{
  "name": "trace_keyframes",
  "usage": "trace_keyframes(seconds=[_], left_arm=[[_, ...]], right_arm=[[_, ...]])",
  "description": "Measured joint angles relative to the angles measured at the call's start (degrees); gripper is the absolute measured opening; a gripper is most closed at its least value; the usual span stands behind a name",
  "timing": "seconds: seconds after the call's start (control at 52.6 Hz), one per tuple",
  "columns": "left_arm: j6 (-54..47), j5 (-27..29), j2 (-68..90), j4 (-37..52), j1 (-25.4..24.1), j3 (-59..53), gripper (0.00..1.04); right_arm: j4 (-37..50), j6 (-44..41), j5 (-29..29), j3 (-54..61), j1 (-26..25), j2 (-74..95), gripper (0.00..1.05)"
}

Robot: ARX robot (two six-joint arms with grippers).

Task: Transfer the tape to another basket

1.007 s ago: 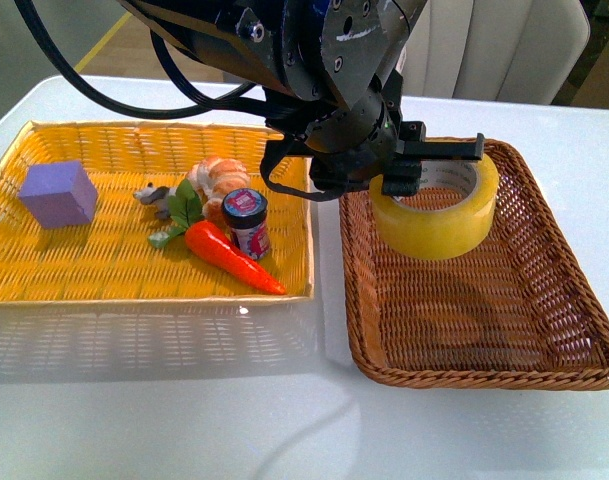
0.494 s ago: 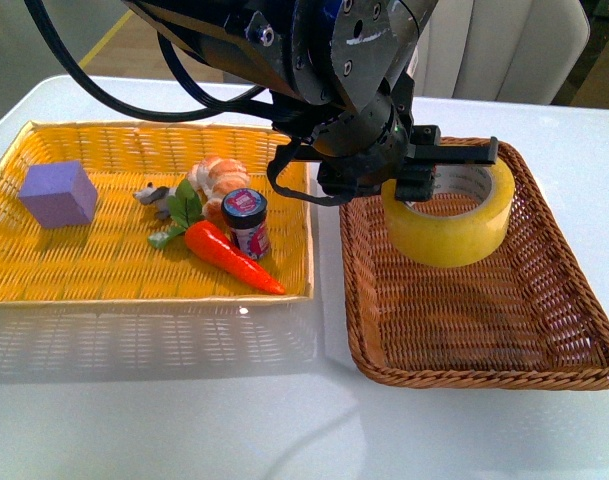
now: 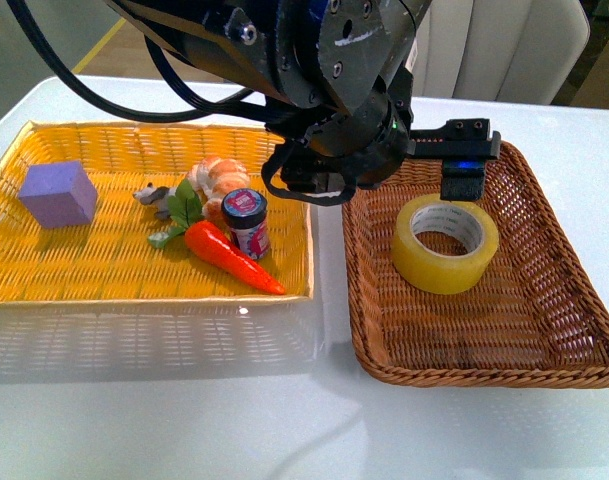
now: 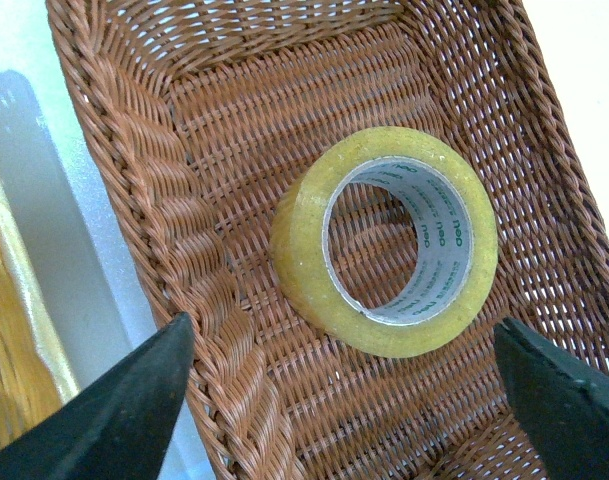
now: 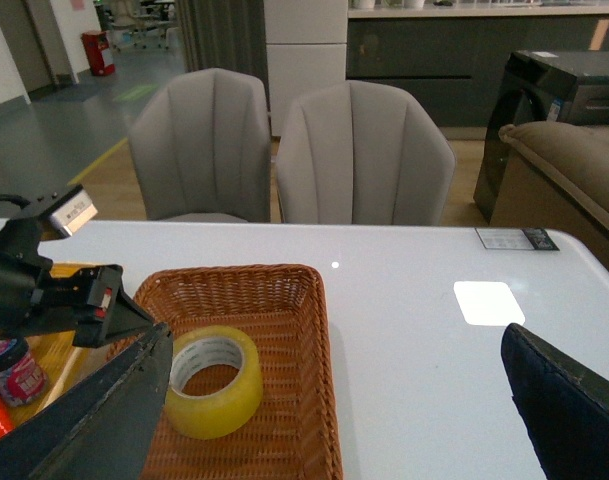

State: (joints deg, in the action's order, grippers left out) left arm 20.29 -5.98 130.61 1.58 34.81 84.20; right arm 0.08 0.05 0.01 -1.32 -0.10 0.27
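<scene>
Tape [image 3: 445, 243] lying flat inside basket [image 3: 584, 330]; left gripper [image 4: 339, 385] jaws spread above it, empty; right gripper [image 5: 324, 420] jaws spread. Transfer judged done; retreat remains.

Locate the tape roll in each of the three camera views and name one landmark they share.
Front view: the tape lies flat in the far half of the brown wicker basket, below the open left pincer.
Left wrist view: the tape sits mid-picture on the basket floor, hole facing the camera.
Right wrist view: the tape lies in the basket, in the picture's lower left.
Shared landmark: the basket's braided rim.
</scene>
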Motion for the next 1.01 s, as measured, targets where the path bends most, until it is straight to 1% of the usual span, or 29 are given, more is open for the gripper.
trace_keyframes(seconds=[0.095, 0.19, 0.399, 0.418, 0.437, 0.456, 0.475, 0.494, 0.513, 0.57, 0.589, 0.608, 0.646, 0.665, 0.703, 0.741, 0.76, 0.931, 0.95, 0.969, 1.007], left_arm=[[0.13, 1.46, -2.05, 2.27, -1.09, -2.03, 0.95], [0.26, 2.34, -5.09, 4.76, -2.93, -4.92, 0.96], [0.42, 5.62, -20.50, 15.96, -12.50, -19.89, 0.96], [-0.90, 7.65, -21.29, 18.53, -12.98, -21.53, 0.94], [-2.56, 11.26, -22.32, 23.45, -13.60, -23.78, 0.91], [-3.02, 12.92, -22.71, 26.16, -13.81, -24.98, 0.89], [-5.53, 16.22, -23.63, 31.56, -14.51, -27.50, 0.86], [-7.54, 18.43, -24.90, 37.73, -15.43, -30.86, 0.81], [-9.53, 19.89, -25.88, 41.27, -16.06, -33.09, 0.79], [-13.07, 21.00, -29.14, 50.47, -18.05, -39.78, 0.70], [-14.64, 21.00, -31.17, 54.40, -19.19, -43.15, 0.64], [-15.45, 20.98, -32.52, 56.37, -19.87, -45.09, 0.61], [-16.81, 20.31, -35.19, 58.84, -20.87, -48.48, 0.54], [-16.92, 20.11, -35.82, 59.19, -21.05, -49.24, 0.52], [-17.77, 19.15, -38.12, 60.06, -21.68, -52.09, 0.45], [-18.32, 18.40, -39.87, 60.43, -22.25, -54.62, 0.38], [-18.49, 18.12, -40.24, 60.50, -22.43, -55.21, 0.36], [-19.30, 14.99, -47.25, 60.72, -25.16, -64.24, 0.04], [-19.39, 14.67, -48.11, 61.31, -25.49, -65.51, 0.02], [-19.45, 14.23, -48.65, 63.32, -25.88, -66.90, 0.02], [-19.52, 13.62, -49.70, 64.15, -26.62, -68.98, 0.02]], right_arm=[[0.00, 0.00, 0.00, 0.00, 0.00, 0.00, 0.96], [0.00, 0.00, 0.00, 0.00, 0.00, 0.00, 0.96], [0.00, 0.02, 0.00, 0.00, 0.00, 0.00, 0.96], [0.00, 0.00, -0.02, 0.00, 0.00, 0.00, 0.96], [0.00, 0.02, 0.00, 0.00, 0.00, 0.00, 0.96], [0.00, 0.02, 0.00, 0.00, 0.00, 0.00, 0.96], [0.00, 0.00, -0.04, 0.00, 0.00, 0.00, 0.96], [0.00, 0.02, -0.13, 0.00, 0.00, 0.00, 0.96], [0.00, 0.00, -0.09, 0.00, 0.00, 0.00, 0.96], [0.00, 0.02, 0.02, 0.00, 0.00, 0.00, 0.96], [0.00, 0.02, 0.02, 0.00, 0.00, 0.00, 0.96], [0.00, 0.02, 0.02, 0.00, 0.00, 0.00, 0.96], [0.00, 0.02, 0.00, 0.00, 0.00, 0.00, 0.96], [0.00, 0.00, 0.00, 0.00, 0.00, 0.00, 0.96], [0.00, 0.00, -0.04, 0.00, 0.00, 0.00, 0.96], [0.00, 0.00, -0.04, 0.00, 0.00, 0.00, 0.96], [0.00, 0.00, -0.04, 0.00, 0.00, 0.00, 0.96], [0.00, 0.00, 0.00, 0.00, 0.00, 0.00, 0.96], [0.00, 0.00, 0.00, 0.00, 0.00, 0.00, 0.96], [0.00, 0.02, 0.00, 0.00, 0.00, 0.00, 0.96], [0.00, 0.02, 0.00, 0.00, 0.00, 0.00, 0.96]])
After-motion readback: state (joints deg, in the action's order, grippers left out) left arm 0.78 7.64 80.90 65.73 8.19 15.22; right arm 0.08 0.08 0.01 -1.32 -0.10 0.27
